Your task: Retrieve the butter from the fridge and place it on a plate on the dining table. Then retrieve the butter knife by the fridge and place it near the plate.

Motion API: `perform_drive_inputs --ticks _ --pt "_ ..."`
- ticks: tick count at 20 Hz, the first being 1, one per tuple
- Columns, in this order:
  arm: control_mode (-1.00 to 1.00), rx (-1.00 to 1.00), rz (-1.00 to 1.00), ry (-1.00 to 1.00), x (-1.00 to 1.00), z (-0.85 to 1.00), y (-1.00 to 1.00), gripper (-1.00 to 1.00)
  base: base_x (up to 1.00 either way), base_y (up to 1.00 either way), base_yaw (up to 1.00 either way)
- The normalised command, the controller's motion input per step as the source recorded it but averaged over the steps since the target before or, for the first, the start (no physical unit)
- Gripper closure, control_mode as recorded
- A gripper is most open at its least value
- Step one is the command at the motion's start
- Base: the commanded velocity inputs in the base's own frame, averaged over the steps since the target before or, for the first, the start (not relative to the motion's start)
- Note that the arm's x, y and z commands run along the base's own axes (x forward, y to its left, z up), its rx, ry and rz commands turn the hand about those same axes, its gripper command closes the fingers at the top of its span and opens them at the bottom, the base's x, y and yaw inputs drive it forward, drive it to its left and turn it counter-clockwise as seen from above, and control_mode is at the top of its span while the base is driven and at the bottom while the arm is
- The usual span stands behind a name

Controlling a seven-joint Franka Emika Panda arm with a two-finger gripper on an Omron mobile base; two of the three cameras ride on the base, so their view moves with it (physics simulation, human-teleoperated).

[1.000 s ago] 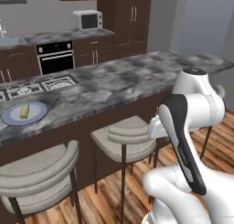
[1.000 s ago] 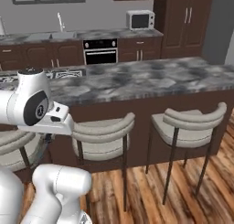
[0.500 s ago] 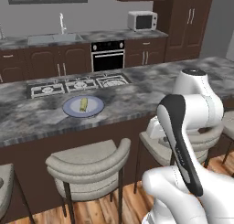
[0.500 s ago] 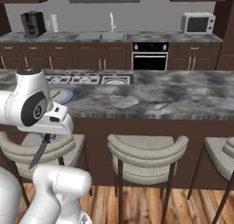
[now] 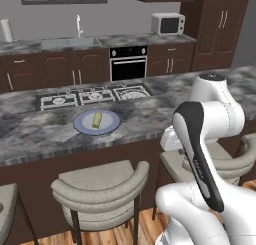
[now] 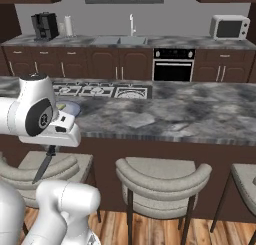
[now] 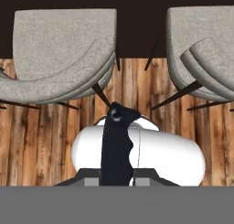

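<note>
The pale blue-grey plate lies on the dining table, in front of the cooktop, with the butter on it. In the right base view the plate peeks out behind my arm on the table. My gripper is shut on the butter knife, whose black handle runs up the middle of the hand view. The knife hangs down and slants from the hand, below the table edge and above a stool. The fridge is out of view.
Grey cushioned stools stand along the table's near side, over a wood floor. A cooktop is set into the table behind the plate. The back counter holds a sink, an oven and a microwave.
The whole picture has shifted as the base drove along the table, so the plate with the butter now sits closer to the arm. The knife stays in the gripper.
</note>
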Motion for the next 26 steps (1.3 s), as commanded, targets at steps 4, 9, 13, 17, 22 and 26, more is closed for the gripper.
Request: perform_drive_inputs --ticks 4,9,13,17,22,26 --pt "1.00 0.00 0.00 0.00 0.00 0.00 0.00 1.00 0.28 0.06 -0.02" --pt "1.00 0.00 0.00 0.00 0.00 0.00 0.00 1.00 0.00 0.05 0.00" --pt "-1.00 0.00 -0.03 -0.02 0.45 0.02 0.05 1.00 0.00 0.00 0.00" --pt "-1.00 -0.01 -0.03 -0.01 0.95 0.14 -0.12 1.00 0.00 0.00 0.00" --pt "-1.00 0.00 -0.01 0.19 1.00 0.00 -0.04 1.00 0.00 0.00 0.00" --pt "-1.00 -0.01 0.00 0.34 1.00 0.14 0.00 1.00 0.00 0.00 0.00"
